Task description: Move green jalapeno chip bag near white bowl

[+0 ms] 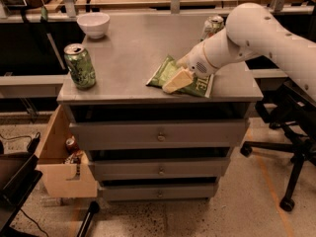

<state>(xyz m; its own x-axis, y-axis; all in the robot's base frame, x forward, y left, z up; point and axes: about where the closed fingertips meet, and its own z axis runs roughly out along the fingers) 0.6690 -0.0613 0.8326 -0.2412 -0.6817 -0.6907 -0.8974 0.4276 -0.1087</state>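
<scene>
**A:** Where is the gripper (176, 81)?

**B:** Low over the front right part of the grey cabinet top (133, 48), at the end of the white arm that reaches in from the right. Its pale tip rests on the green jalapeno chip bag (164, 73), touching it as far as I can see.

**A:** Does it have hold of the bag?

**B:** I cannot tell. How far open it is does not show from this side. The bag lies flat on the top, not lifted.

**A:** How does the bag lie relative to the gripper?

**B:** Directly beneath it and spreading to both sides: plain green to the left of the tip, the lettered part to the right under the wrist. Its long axis seems to run roughly along the front edge, slightly slanted.

**A:** Which way must the move go?

**B:** The white bowl (94, 23) stands at the far left corner, well apart from the bag — so I judge the carry runs diagonally, back from the front edge and leftward across the bare middle.

**A:** Is anything in the way?

**B:** The green soda can (80, 65) stands front left, beside that line rather than on it. A second can (213, 26) sits far right behind the arm — off the path.
</scene>
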